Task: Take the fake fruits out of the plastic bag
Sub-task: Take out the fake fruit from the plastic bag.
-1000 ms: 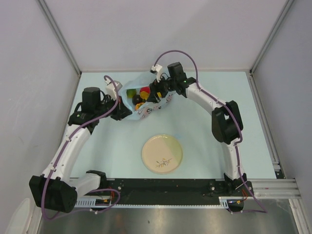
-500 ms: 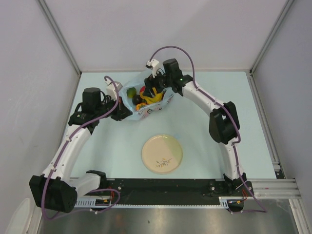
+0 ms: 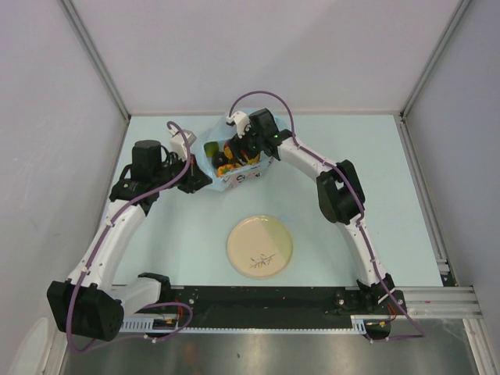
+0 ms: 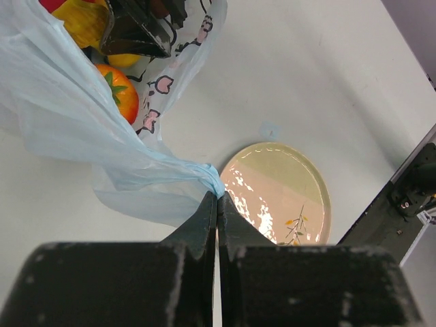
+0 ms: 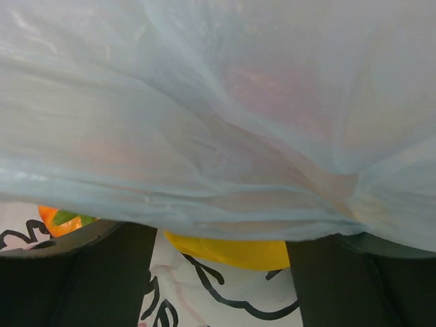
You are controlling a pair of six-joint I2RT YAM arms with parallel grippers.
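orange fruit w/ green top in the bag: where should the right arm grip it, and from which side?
Probably across the round body of the orange fruit, coming down through the open mouth of the plastic bag. Film wraps the fruit's sides, and the left gripper pinches the bag's edge, so the top is the only clear way in.

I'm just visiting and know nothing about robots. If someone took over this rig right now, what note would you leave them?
Left gripper: shut on a twisted bit of the plastic bag.
Right gripper: inside the bag's mouth, jaws apart, a yellow fruit between them; no grip can be confirmed.
Fruits: those in view, including the orange fruit, lie in the bag.
Done: none is out; nothing lies on the plate.
Left: lift each fruit out.
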